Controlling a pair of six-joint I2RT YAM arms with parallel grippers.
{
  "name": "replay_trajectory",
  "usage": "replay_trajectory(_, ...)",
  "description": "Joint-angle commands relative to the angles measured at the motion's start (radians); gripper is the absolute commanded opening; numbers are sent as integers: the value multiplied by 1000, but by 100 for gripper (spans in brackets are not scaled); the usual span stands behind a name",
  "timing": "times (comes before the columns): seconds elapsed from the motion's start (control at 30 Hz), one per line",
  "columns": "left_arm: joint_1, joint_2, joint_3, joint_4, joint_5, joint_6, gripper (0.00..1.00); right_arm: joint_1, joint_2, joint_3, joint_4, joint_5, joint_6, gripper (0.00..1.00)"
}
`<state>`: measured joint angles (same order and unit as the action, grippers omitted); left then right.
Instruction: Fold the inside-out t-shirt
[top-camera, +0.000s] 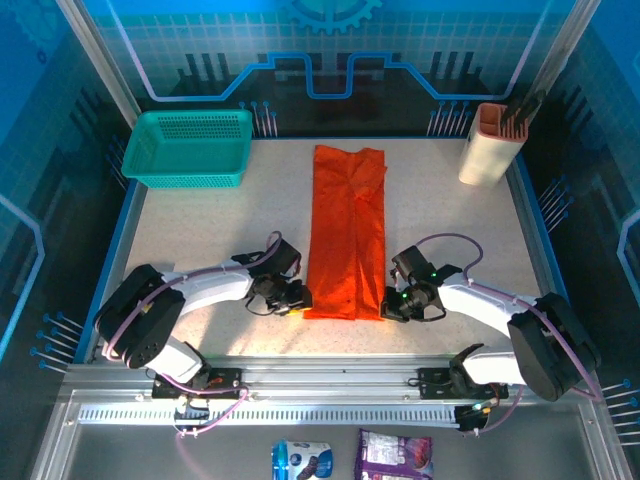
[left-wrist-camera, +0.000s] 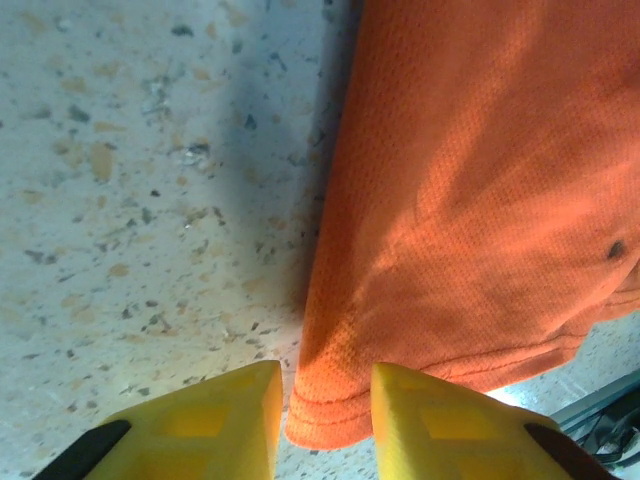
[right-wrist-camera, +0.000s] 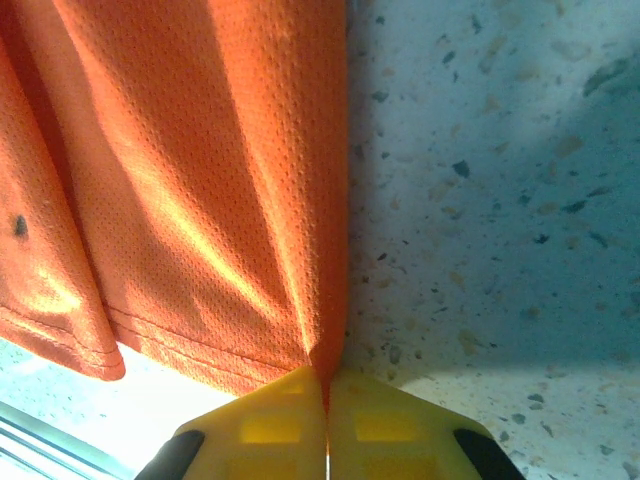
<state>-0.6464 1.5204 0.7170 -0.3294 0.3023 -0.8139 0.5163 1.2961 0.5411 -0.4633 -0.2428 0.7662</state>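
Top external: narrow t-shirt (top-camera: 346, 232), hem in clenched right fingers (right-wrist-camera: 270, 425); left fingers (left-wrist-camera: 210, 420) seemingly released.

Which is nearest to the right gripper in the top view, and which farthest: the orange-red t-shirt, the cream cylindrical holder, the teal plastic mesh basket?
1. Orange-red t-shirt, its near corner pinched in the right gripper.
2. Cream cylindrical holder, back right.
3. Teal plastic mesh basket, back left.
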Motion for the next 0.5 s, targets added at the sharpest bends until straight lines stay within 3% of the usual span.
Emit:
replay_trajectory(0.0, -11, 10, -8, 24, 40, -12, 28, -5, -2, 16, -38, -4, -17, 7)
replay_trajectory(0.47, -66, 7, 14, -73, -41, -20, 29, -16, -13, 31, -64, 1, -33, 8)
